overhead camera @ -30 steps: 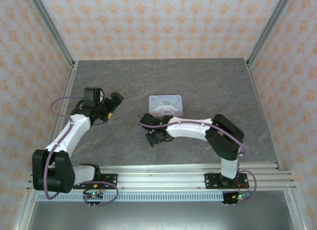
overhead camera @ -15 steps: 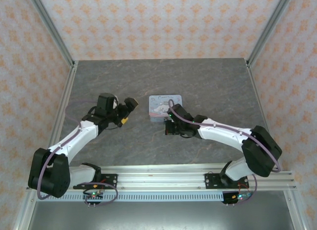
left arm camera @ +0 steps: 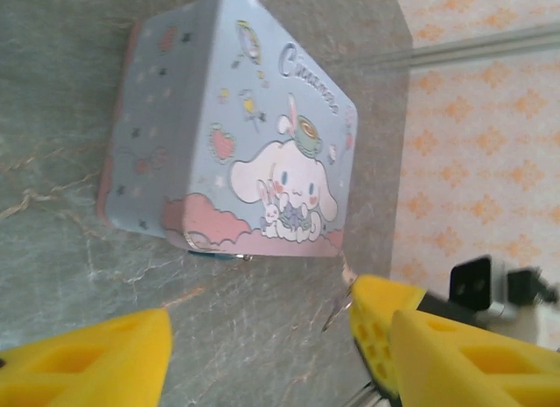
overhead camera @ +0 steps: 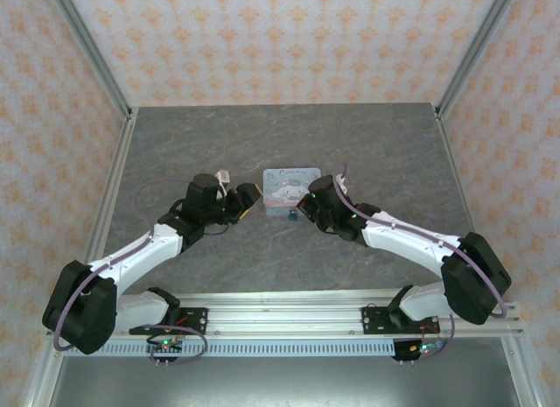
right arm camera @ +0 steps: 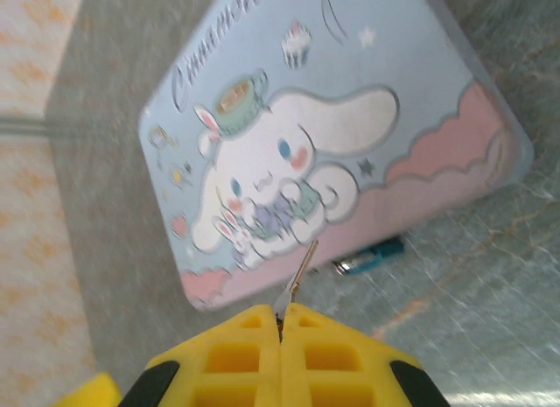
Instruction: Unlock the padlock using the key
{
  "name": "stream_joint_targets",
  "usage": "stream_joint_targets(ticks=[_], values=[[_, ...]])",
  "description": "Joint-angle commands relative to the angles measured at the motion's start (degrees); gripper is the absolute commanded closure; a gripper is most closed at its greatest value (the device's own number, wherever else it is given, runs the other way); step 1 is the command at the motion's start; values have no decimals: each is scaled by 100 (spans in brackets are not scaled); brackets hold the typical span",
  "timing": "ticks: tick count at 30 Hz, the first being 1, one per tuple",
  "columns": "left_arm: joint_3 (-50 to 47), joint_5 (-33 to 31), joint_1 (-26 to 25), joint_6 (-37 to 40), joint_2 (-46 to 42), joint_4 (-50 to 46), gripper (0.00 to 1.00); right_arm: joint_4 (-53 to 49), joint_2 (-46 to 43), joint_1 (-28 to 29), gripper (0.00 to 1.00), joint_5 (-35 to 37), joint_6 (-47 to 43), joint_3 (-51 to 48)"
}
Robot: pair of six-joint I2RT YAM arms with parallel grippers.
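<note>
Padlock [right arm camera: 372, 256] hangs from the clasp at the tin's [right arm camera: 350, 118] near edge, just ahead-right of the key [right arm camera: 297, 269] tip. Right gripper [right arm camera: 280, 324] is clamped on the key, which points at the tin lid. Left gripper [overhead camera: 248, 198] has its jaws apart, holds nothing, and sits just left of the tin.

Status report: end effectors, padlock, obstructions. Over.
Left end effector open, holding nothing. Right end effector shut on the key. Padlock on the tin's clasp, not held. Tin crowds it from behind.
</note>
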Motion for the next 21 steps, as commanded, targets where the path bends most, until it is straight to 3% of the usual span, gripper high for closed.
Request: stream_joint_targets(ticks=[1,14,21], values=[[230,-110,-234,345,162,436,38,-3,72,-120,100,331,618,222],[1027,-497,-1020,701,1552,1023,55,498,204,-395,100,77,1189,162],[1369,-576,-1207,720,2075,1226,58,624,229,-466,100,-89,1294,105]])
